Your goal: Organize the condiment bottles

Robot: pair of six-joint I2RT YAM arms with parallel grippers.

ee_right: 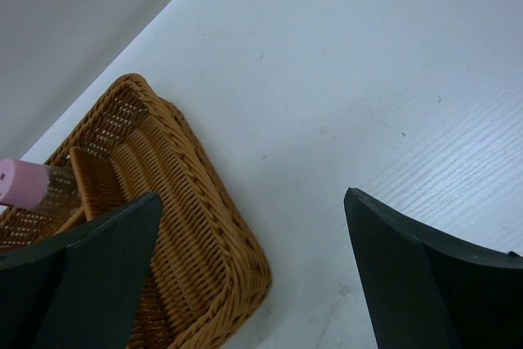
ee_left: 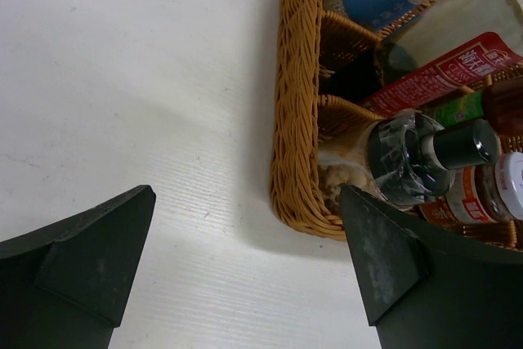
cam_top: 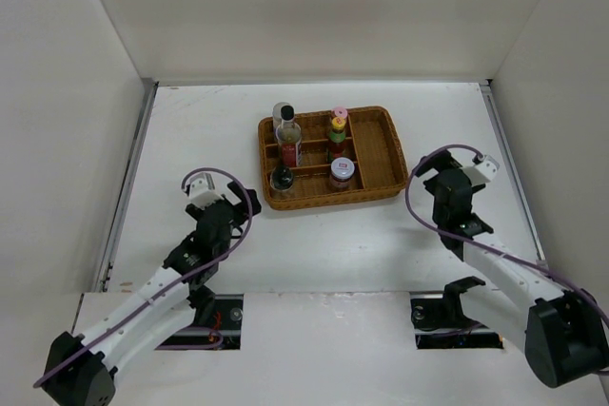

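wicker tray (cam_top: pixel 376 145) already holds all the condiment bottles (cam_top: pixel 288 143), in its left and middle compartments. left gripper (ee_left: pixel 245 226) and right gripper (ee_right: pixel 253 234) both gape empty beside its near corners; any retreat should go outward, nudging nothing.

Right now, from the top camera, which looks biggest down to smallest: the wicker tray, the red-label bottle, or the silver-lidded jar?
Biggest: wicker tray.
Next: red-label bottle.
Smallest: silver-lidded jar.

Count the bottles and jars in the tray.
6 in the tray: left column white-capped bottle, dark-sauce bottle, faceted bottle; middle column pink-capped bottle, yellow-capped bottle, jar. Others may hide.
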